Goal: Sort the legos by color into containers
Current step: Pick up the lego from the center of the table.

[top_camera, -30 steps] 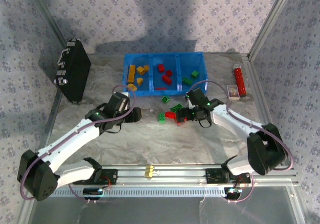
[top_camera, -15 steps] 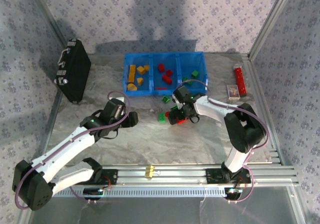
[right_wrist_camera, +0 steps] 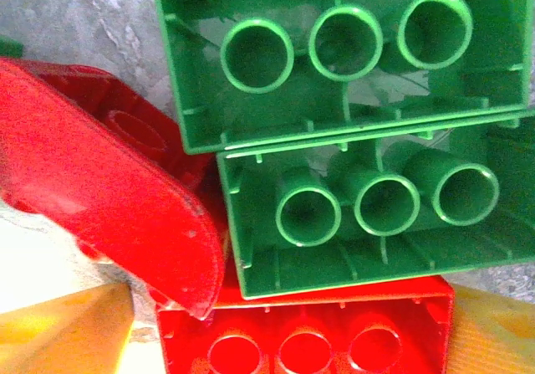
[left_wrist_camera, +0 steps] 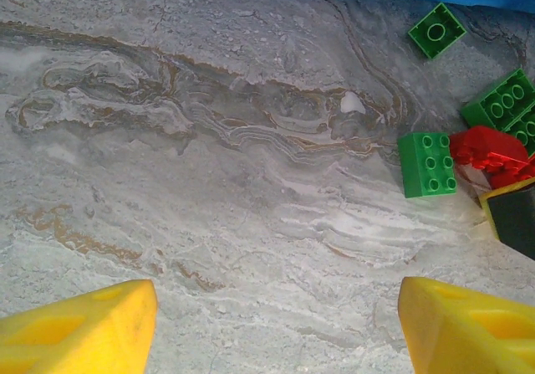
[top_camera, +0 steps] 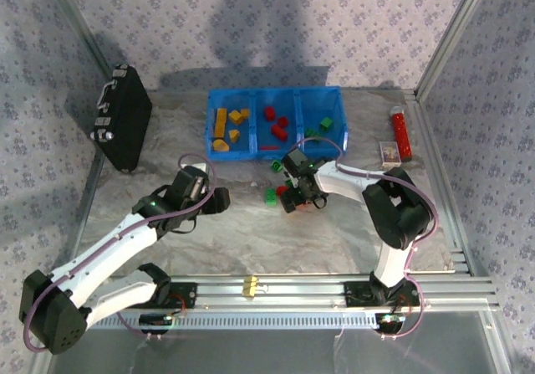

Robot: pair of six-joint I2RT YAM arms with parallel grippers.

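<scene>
Blue tray (top_camera: 297,98) at far middle of the table (top_camera: 251,240): left compartment yellow/orange legos (top_camera: 227,127), middle red legos (top_camera: 276,123), right green legos (top_camera: 320,125). Loose green bricks (left_wrist_camera: 426,163) lie just in front. Right gripper (right_wrist_camera: 284,332) is released, jaws astride a loose red brick (right_wrist_camera: 334,315). Left gripper (left_wrist_camera: 276,324) is spread wide, empty, near them.

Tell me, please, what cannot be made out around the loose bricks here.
- Top view: the right gripper covers part of the loose pile, hiding bricks beneath.
- Right wrist view: two upturned green bricks and a red brick run off the edges; whether the jaws grip anything is unclear.
- Left wrist view: the red bricks are partly hidden by a dark part and cut off at the right edge.
</scene>
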